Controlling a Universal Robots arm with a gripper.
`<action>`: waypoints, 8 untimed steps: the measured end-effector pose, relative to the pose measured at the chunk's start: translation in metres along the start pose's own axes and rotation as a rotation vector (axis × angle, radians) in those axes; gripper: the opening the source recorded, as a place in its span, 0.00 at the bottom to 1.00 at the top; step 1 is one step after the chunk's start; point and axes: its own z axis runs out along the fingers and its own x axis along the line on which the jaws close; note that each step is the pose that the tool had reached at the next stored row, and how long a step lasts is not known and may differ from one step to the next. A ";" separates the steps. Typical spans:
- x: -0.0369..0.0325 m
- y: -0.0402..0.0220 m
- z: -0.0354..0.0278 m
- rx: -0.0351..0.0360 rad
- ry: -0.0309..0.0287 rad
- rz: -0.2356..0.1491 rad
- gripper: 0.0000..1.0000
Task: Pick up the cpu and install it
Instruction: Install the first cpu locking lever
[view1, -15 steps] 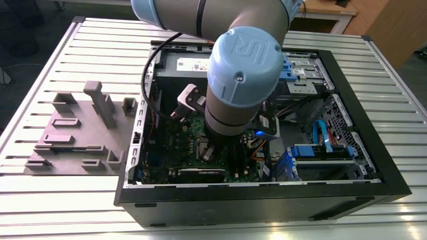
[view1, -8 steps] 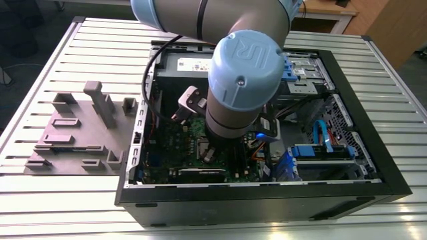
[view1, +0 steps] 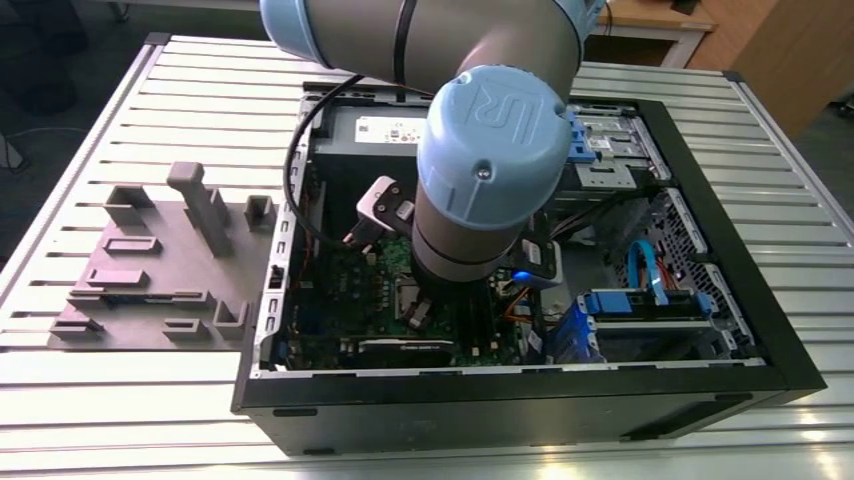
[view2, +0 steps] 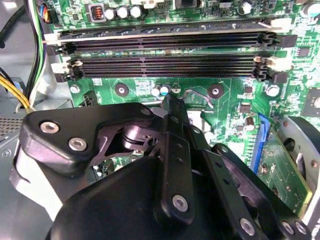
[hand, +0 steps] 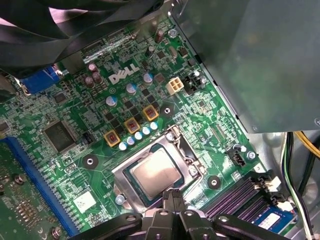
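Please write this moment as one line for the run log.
tool: just above socket, fingers together | small flat silvery-grey square cpu: lying in dark socket frame | green motherboard: inside black computer case

You have one arm (view1: 481, 170) reaching into one open computer case (view1: 534, 400), at the centre of the exterior view. One grey fixture tray (view1: 147, 270) sits at that view's left. In the first wrist view, count one cpu (hand: 157, 172) in one socket frame (hand: 150, 150) at lower centre, three yellow-rimmed square components (hand: 131, 126) in a row above it, and one gripper (hand: 172, 207) at the bottom edge. The second wrist view gives you four long memory slots (view2: 165, 55) across the upper half.
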 end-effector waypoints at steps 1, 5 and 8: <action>0.0000 0.0000 -0.0001 -0.0001 -0.0001 0.000 0.10; 0.0002 -0.0001 0.0007 0.0001 0.0005 0.000 0.10; 0.0004 -0.0002 0.0014 0.0003 0.0005 0.001 0.10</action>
